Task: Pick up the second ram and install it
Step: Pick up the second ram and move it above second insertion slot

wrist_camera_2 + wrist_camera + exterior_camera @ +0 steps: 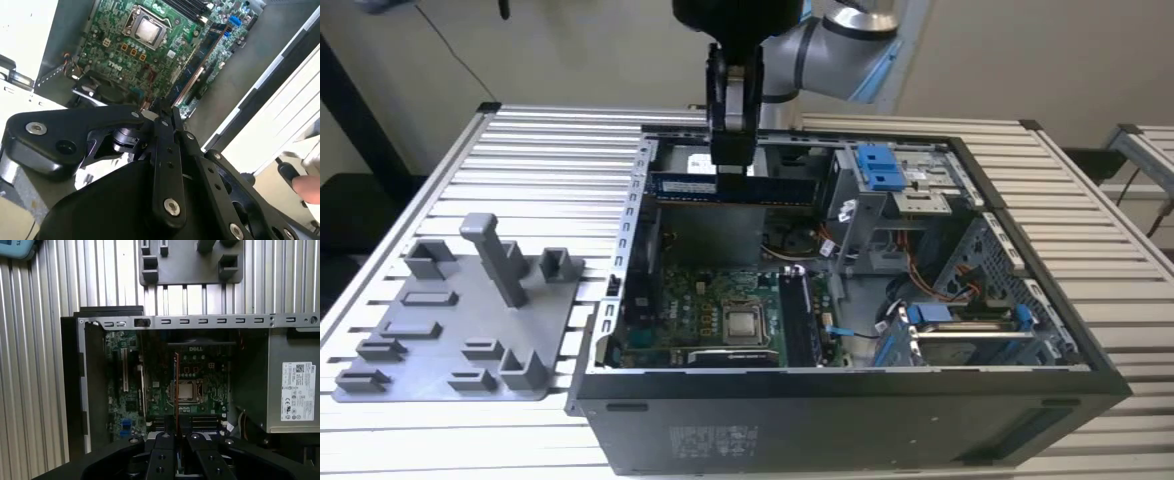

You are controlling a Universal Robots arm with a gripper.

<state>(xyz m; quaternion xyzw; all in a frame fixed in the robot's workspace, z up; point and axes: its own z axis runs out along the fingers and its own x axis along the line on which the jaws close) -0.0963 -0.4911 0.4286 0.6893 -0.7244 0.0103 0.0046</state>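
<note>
Right now the gripper (pixel 731 152) hangs over the open computer case (pixel 854 385), its fingers clamped on the top edge of the second ram (pixel 720 188). The stick hangs just under the fingertips, long side level, clear of the board and touching nothing else. In the first wrist view the ram (pixel 176 385) shows edge-on as a thin line running out from between the closed fingers of the gripper (pixel 177 439). Well below the hand lies the green motherboard (pixel 700 300), with the processor (pixel 744 325) nearly beneath the held stick. Beside the processor, further from the hand, a long dark module (pixel 798 315) stands in a slot. Off to one side of the hand, outside the case, a gray fixture plate (pixel 454 330) rests on the slatted table (pixel 547 150).
</note>
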